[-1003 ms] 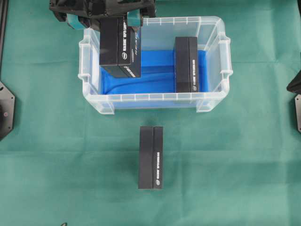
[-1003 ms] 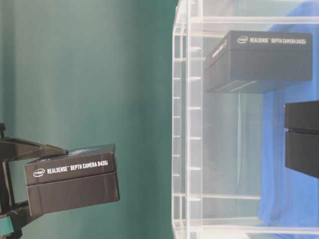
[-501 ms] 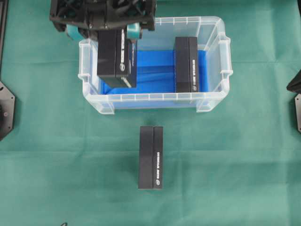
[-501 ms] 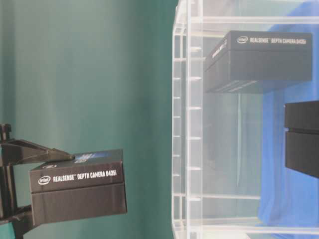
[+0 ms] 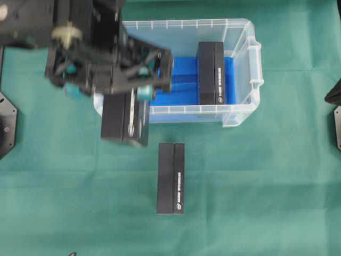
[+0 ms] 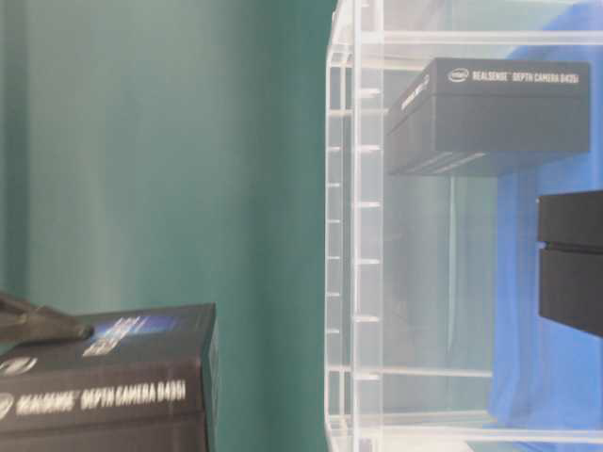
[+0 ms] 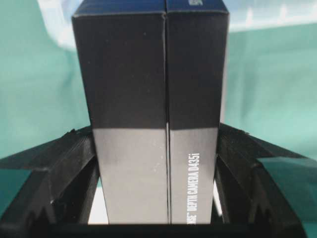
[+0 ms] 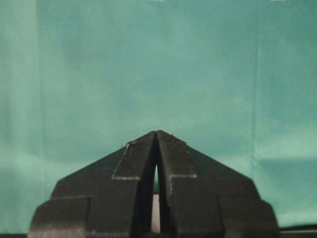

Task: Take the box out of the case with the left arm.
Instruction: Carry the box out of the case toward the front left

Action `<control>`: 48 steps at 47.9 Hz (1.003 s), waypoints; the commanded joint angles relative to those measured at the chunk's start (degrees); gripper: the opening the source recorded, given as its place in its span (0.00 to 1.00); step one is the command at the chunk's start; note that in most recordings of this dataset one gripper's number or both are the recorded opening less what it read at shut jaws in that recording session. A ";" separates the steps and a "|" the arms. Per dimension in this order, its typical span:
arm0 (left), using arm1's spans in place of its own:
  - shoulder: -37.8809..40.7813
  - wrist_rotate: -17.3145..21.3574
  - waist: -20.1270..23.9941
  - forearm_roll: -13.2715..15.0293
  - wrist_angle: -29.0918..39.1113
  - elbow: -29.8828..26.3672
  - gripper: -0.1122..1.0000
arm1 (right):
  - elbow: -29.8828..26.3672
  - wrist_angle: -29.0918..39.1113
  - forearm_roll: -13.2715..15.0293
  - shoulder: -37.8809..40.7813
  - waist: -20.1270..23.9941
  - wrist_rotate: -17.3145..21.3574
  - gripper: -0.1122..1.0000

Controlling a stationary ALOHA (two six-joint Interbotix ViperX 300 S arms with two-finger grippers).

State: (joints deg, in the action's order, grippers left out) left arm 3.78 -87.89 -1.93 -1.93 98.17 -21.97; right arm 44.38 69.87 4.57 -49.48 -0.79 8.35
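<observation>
From above, a green cloth (image 5: 277, 176) covers the whole table. The big clear plastic case with a blue sheet on its bottom (image 5: 242, 114) sits near the top. One black cardboard box with white letters (image 5: 211, 73) lies inside it on the right. Another black box of the same kind (image 5: 171, 178) lies on the cloth below the case. The black left gripper with teal pads (image 5: 109, 92) is clamped on a third black box, the held box (image 5: 124, 124). This box is outside the case, over its lower left corner. The held box hides that corner.

From table level, the held box (image 6: 108, 381) is blurry and cut off at the bottom left. The clear wall of the case (image 6: 353, 235) stands to its right, apart from it.

The left wrist view shows the held box (image 7: 151, 114) squeezed between two black fingers (image 7: 64, 168).

The right wrist view shows the black right gripper (image 8: 156, 136) with its tips pressed together over bare green cloth (image 8: 148, 64).
</observation>
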 commanded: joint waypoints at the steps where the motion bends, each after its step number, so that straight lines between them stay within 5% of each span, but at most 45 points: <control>1: -2.46 -1.85 -2.72 -0.18 0.09 -0.26 0.64 | -1.67 -0.09 -0.09 0.26 -0.09 0.18 0.16; 26: -2.64 -13.10 -14.85 -0.18 0.09 1.41 0.64 | -1.76 -0.18 -0.09 0.26 0.00 0.18 0.16; 48: -2.64 -14.06 -15.56 -0.18 0.09 1.67 0.64 | -2.02 -0.09 -0.09 0.18 -0.09 0.18 0.16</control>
State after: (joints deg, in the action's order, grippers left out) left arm 3.34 -102.04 -17.31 -1.93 98.26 -19.42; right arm 44.12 69.87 4.57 -49.48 -0.79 8.26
